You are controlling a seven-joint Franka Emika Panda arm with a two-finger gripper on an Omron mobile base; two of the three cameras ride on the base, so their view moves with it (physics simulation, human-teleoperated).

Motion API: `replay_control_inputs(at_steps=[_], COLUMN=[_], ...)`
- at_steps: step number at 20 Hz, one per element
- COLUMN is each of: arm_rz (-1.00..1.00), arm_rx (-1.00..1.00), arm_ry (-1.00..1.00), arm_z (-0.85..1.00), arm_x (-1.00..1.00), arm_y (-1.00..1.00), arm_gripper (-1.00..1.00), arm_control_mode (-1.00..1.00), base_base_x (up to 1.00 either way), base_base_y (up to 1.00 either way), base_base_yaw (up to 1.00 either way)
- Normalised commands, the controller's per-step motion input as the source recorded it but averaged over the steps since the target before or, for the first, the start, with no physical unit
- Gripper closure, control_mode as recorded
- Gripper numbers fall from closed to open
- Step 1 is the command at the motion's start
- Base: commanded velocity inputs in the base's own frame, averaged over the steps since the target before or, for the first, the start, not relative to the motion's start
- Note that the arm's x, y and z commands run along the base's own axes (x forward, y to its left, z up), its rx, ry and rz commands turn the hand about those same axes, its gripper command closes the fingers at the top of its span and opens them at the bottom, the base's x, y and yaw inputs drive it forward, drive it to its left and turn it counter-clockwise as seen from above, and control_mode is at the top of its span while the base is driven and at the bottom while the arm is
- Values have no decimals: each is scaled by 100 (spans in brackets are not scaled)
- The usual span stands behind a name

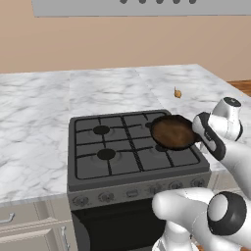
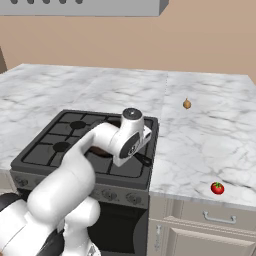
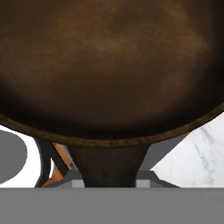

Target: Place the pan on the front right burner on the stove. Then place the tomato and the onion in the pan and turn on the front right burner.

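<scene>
We see the pan (image 1: 171, 132) tilted above the stove's (image 1: 122, 166) right side, its handle running right toward the gripper (image 1: 202, 135). The fingers are pinched tight on that handle.

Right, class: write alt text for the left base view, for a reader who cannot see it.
A white robot arm holds a dark frying pan by its handle, tilted above the right side of a four-burner stove. A small tan onion sits on the marble counter behind.
</scene>
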Motion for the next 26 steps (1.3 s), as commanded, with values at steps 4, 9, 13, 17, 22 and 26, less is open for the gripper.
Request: replay_control_inputs(at_steps=[4,9,13,17,22,26], arm_rz=[5,6,5,3,1,0], arm_rx=[0,0,0,0,0,0], arm_ry=[7,4,1,0,1,2], arm_z=[-5,-24,-28,-22,-24,-22], arm_x=[5,25,36,25,18,11], arm_y=[11,0,0,0,0,6], arm_gripper=[100,100,100,100,100,100], arm_control_mode=[-100,-100,-100,-100,-100,-100], base_base_x=[0,0,0,0,0,0], base_base_y=[0,0,0,0,0,0], base_base_yaw=[0,0,0,0,0,0])
